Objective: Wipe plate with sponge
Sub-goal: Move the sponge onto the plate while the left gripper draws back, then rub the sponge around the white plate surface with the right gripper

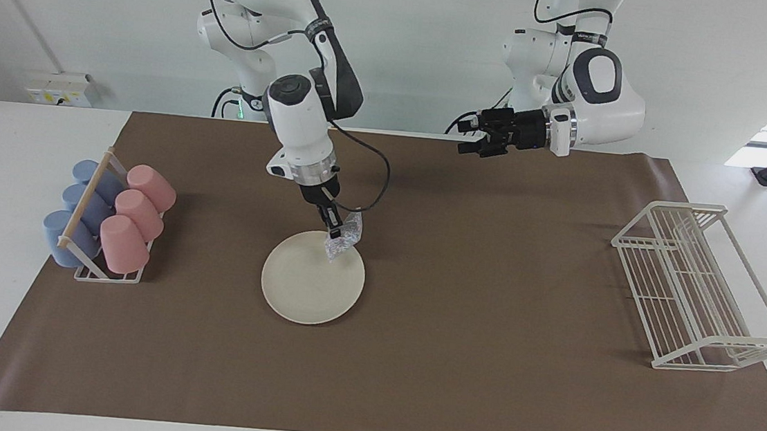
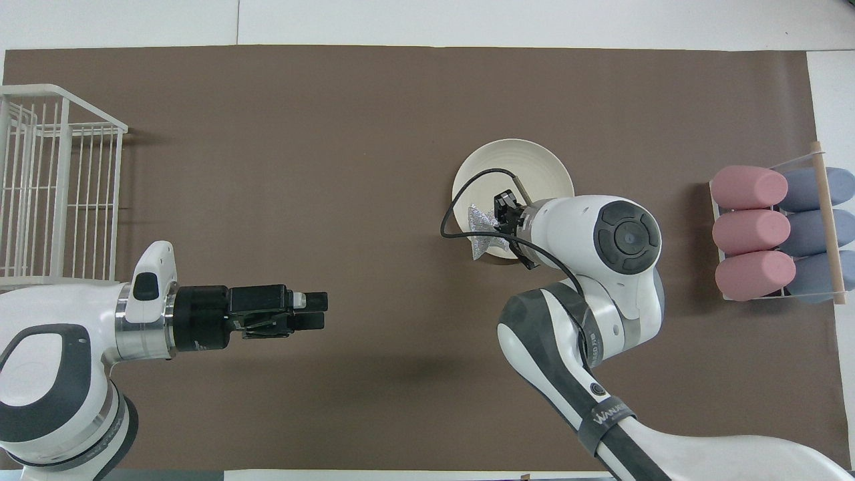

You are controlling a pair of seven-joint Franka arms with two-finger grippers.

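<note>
The plate (image 1: 312, 279) lies flat on the brown mat (image 1: 481, 363) near the middle of the table, and your right gripper (image 1: 335, 233) hangs over its edge nearest the robots, clamped on the sponge (image 1: 344, 235), whose lower corner reaches down to the plate's rim; whether it touches you cannot tell. Your left gripper (image 1: 468, 139) waits in the air over the mat's edge nearest the robots, empty, fingers spread wide. Toward the right arm's end sits a rack of pink and blue cups (image 1: 109, 219), toward the left arm's end a white wire rack (image 1: 696, 291).
</note>
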